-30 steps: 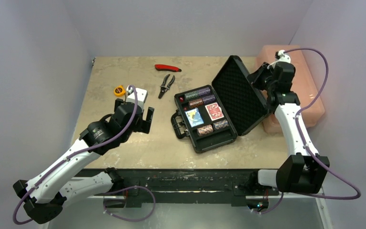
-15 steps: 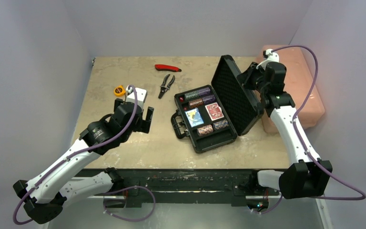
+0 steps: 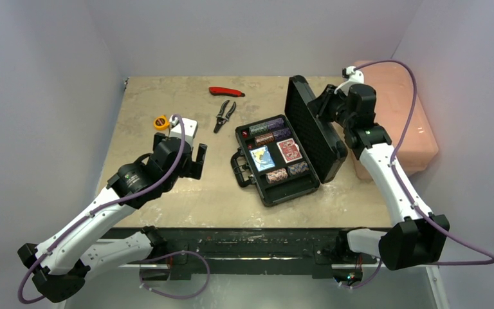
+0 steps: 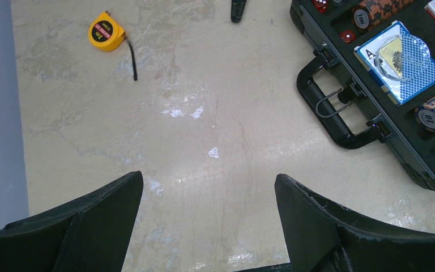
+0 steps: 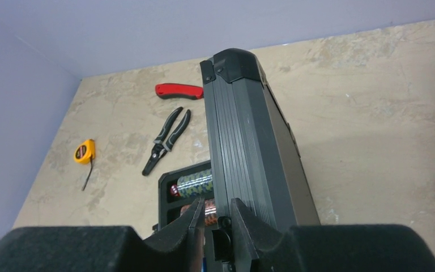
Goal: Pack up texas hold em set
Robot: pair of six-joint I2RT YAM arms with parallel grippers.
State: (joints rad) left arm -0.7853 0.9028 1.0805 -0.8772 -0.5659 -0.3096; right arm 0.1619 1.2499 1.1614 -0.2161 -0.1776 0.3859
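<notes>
— Where is the briefcase (image 3: 291, 191) sitting?
— On the table (image 3: 167, 103), with its lid (image 3: 312, 129) standing up. The right gripper (image 5: 217, 220) is pinching the lid's edge.
— And the left gripper (image 4: 208, 177)?
— It is hanging spread wide, left of the briefcase.

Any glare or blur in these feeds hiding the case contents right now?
Top external: even light, soft shadows, no glare. Left wrist: white glare patches on the table, sheen across the blue deck. Right wrist: sharp, but the lid in the right claw hides most contents.
</notes>
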